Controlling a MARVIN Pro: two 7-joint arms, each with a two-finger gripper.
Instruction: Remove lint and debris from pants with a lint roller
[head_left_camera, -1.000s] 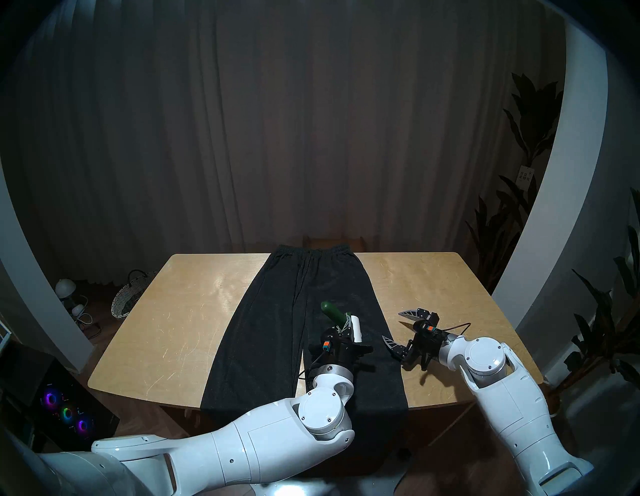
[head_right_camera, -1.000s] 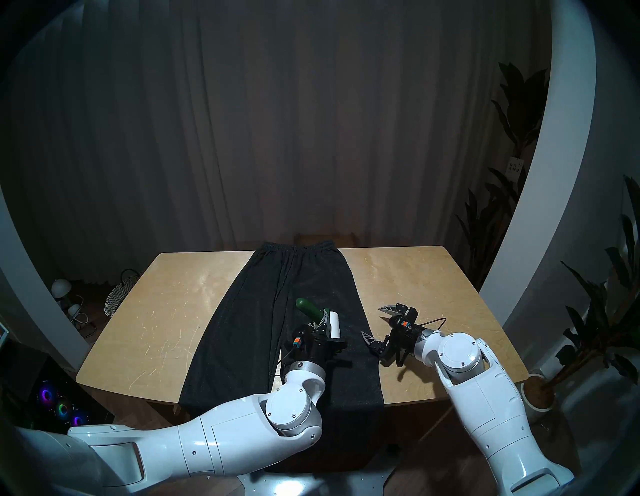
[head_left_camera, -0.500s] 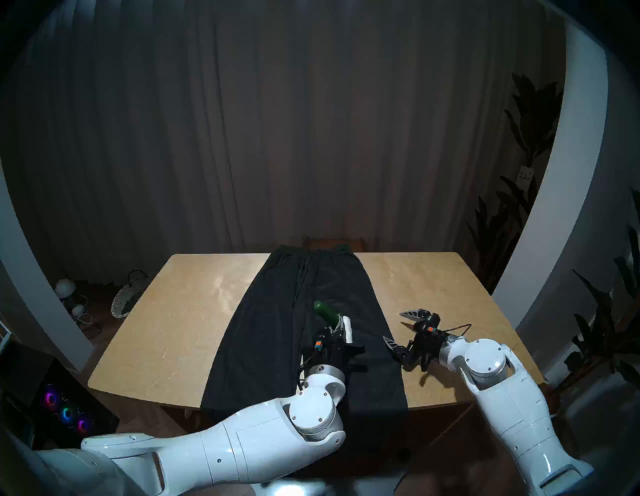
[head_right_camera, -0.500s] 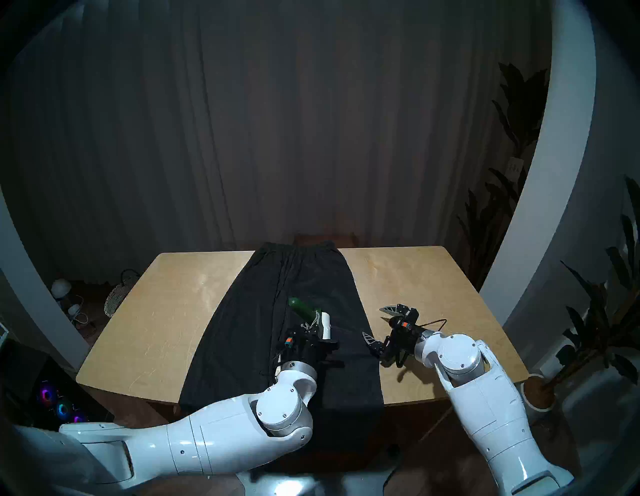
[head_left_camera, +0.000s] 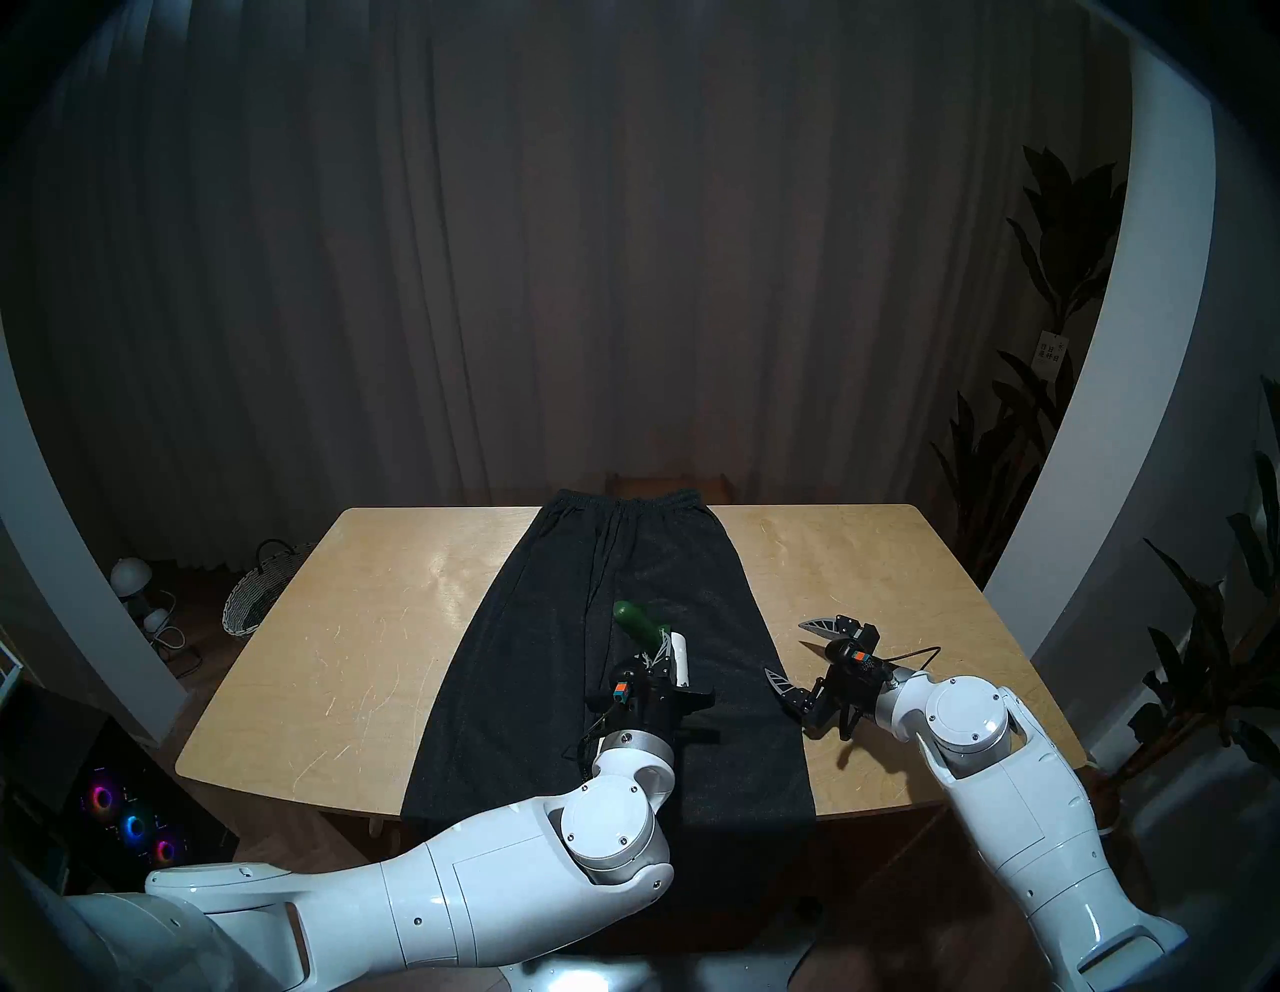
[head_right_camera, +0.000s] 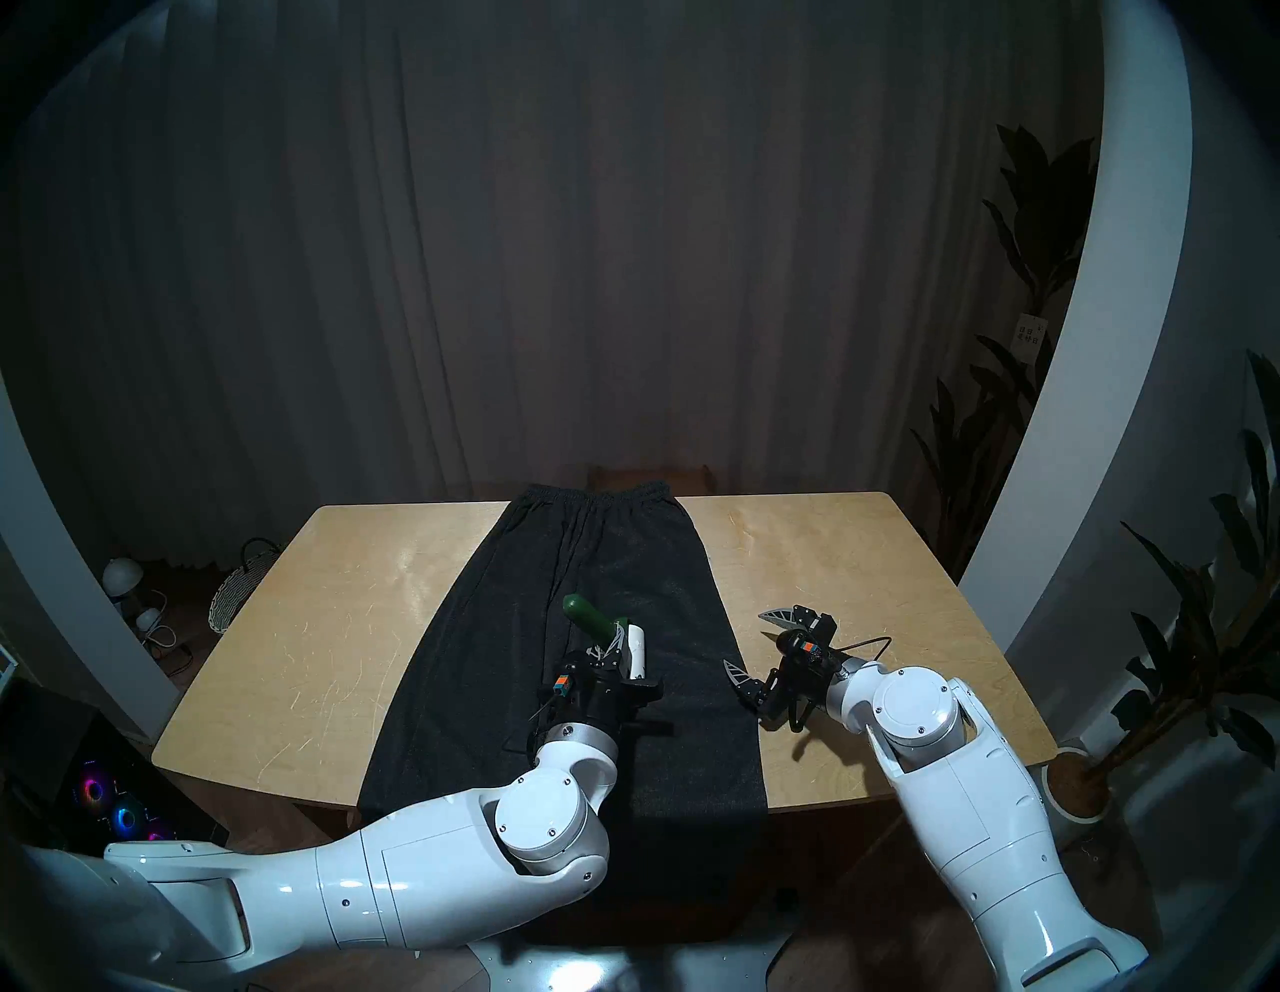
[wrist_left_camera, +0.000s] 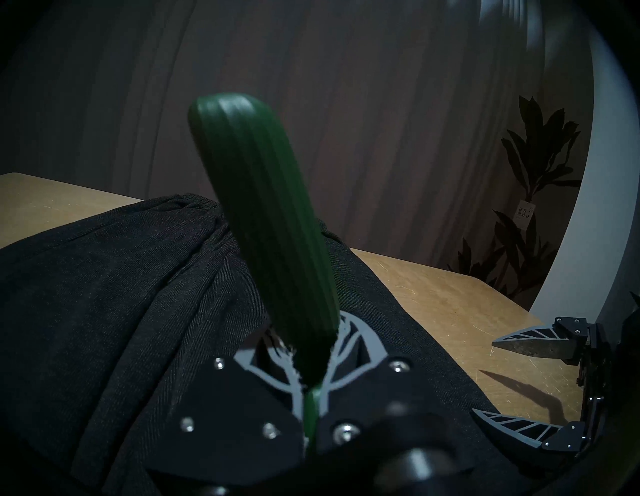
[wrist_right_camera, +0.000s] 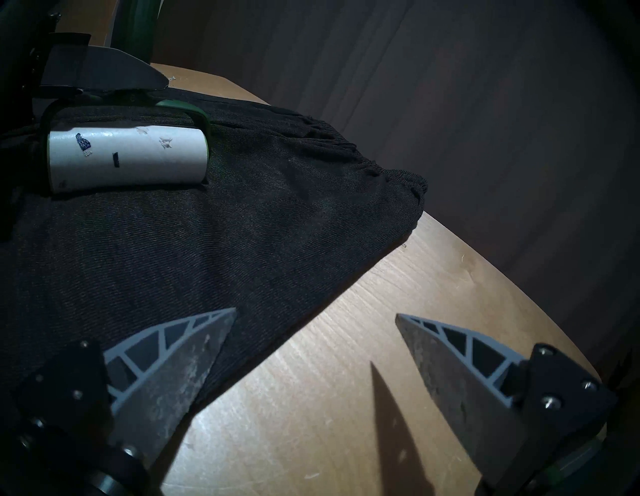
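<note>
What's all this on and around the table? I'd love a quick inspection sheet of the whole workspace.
Surface: wooden table, scratched.
Job's things: pants laid flat lengthwise, hems over the near edge; lint roller on the pants, specks stuck to its roll.
Clutter: nothing seen.
Grippers: left tool shut on the roller's frame, handle sticking up; right tool open, empty, over the pants' edge.
Cables: thin black wire at the right wrist.
Surroundings: curtain, plants, basket on the floor.
</note>
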